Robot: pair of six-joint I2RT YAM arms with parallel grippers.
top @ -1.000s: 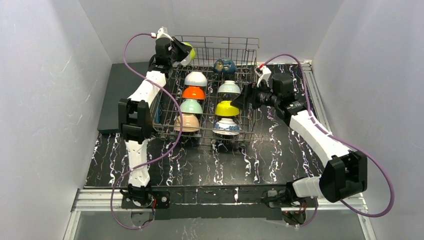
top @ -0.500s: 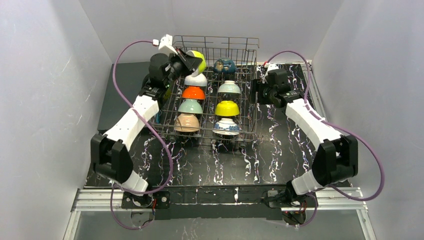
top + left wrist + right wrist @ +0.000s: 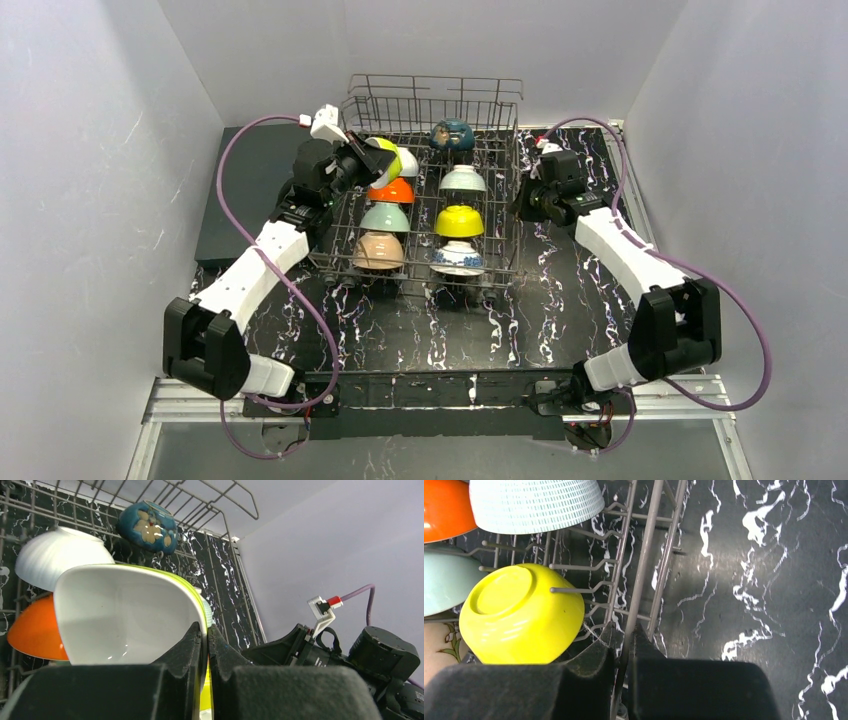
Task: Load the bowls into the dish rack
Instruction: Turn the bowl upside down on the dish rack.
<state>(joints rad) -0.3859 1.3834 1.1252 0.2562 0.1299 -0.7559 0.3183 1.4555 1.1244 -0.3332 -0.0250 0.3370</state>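
The dish rack (image 3: 432, 98) stands at the rear centre of the bench (image 3: 560, 300), bowls (image 3: 459, 258) in two rows inside and a slab (image 3: 232, 210) to its left. The left gripper (image 3: 368, 160) holds one bowl (image 3: 125, 610) over the left row, and the right gripper (image 3: 520, 203) grips the rack's right wall.

The bowls (image 3: 453, 219) are glossy, glazed ceramic by the look; rack (image 3: 430, 98) bare silver wire; table (image 3: 420, 335) black marble-patterned (white veins), faintly shiny.

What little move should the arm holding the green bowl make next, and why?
Probably the left gripper should ease the lime bowl down into the free spot behind the white bowl, then open. It pinches the bowl's rim above the rack, whose side wire the right gripper is shut on, seemingly steadying it.
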